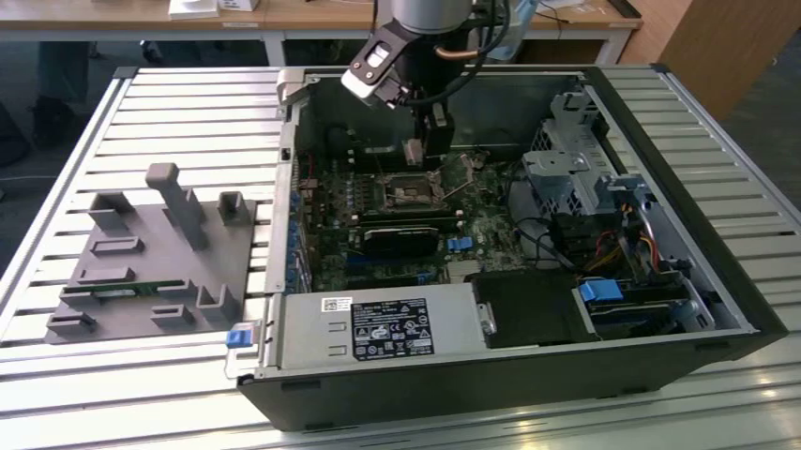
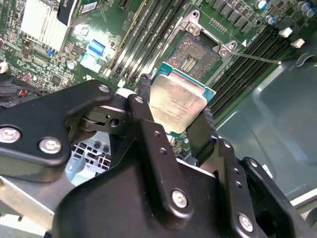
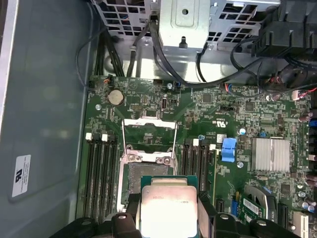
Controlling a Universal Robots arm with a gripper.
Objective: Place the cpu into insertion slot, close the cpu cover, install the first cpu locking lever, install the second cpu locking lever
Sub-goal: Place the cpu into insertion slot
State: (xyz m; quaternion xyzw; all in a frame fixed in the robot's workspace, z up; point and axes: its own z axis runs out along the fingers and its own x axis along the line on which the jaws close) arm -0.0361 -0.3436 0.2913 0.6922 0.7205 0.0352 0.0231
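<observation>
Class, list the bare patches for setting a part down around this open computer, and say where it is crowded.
Bare slatted table lies between the grey fixture and the far edge, and at the exterior view's right of the computer case. Inside the case is crowded: the gripper holds the cpu near the insertion slot, cables alongside.

From where I stand, this is a robotics lab or test workshop. The tabletop (image 1: 175, 112) is slatted aluminium profile, and an opened desktop computer case (image 1: 501, 394) lies on it with its green motherboard (image 3: 218, 106) bare. Beside the case sits a grey fixture block (image 1: 138, 267) with slots and posts. A robot arm (image 1: 432, 11) reaches into the case, its hand (image 2: 176, 101) pinching a cpu (image 2: 181, 106). Plain wooden desks (image 1: 300, 14) stand along the back.
</observation>
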